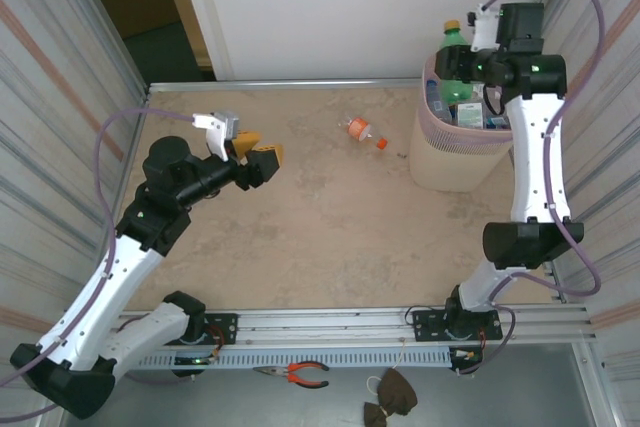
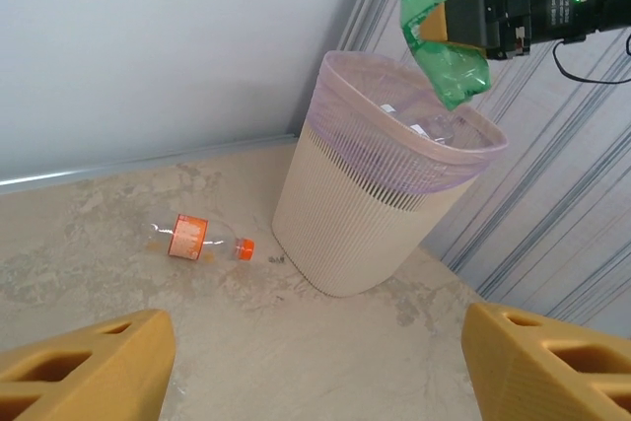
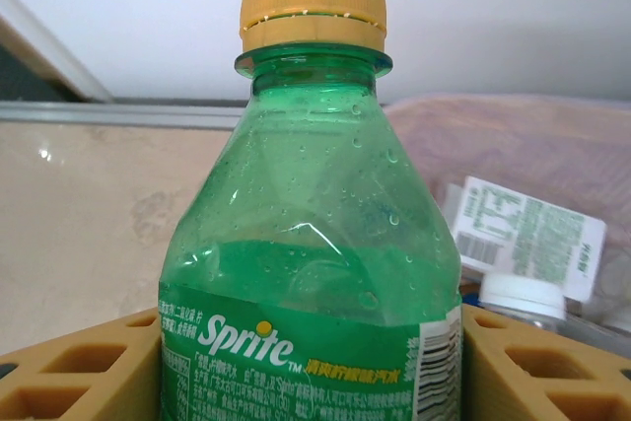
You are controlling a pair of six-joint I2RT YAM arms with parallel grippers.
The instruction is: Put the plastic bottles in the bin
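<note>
Green bottle with a yellow cap and a Sprite label sits closest to the right wrist camera, droplets on the inside of its wall. Right hand is pinching it at label height, one yellow finger pressed to each side. Seen from the left wrist, this bottle is held in the air over the mouth of the bin. It is tilted, with the cap up and leaning away from the hand, and the base hangs clear above the rim. Bin stands at the far right of the surface, near the corrugated wall. It is pale, ribbed and tapered, with a thin lilac bag folded over its rim. Inside it, behind the held bottle, are a white cap and a printed label with a barcode; the bottles they belong to are hard to make out. Orange-labelled bottle lies on its side on the surface to the left of the bin, near it but not touching, orange cap toward the bin. Left hand hangs above the left part of the surface, well apart from that bottle, fingers spread with nothing between them. Red-handled pliers lie on the grey ledge in front of the arm bases.
</note>
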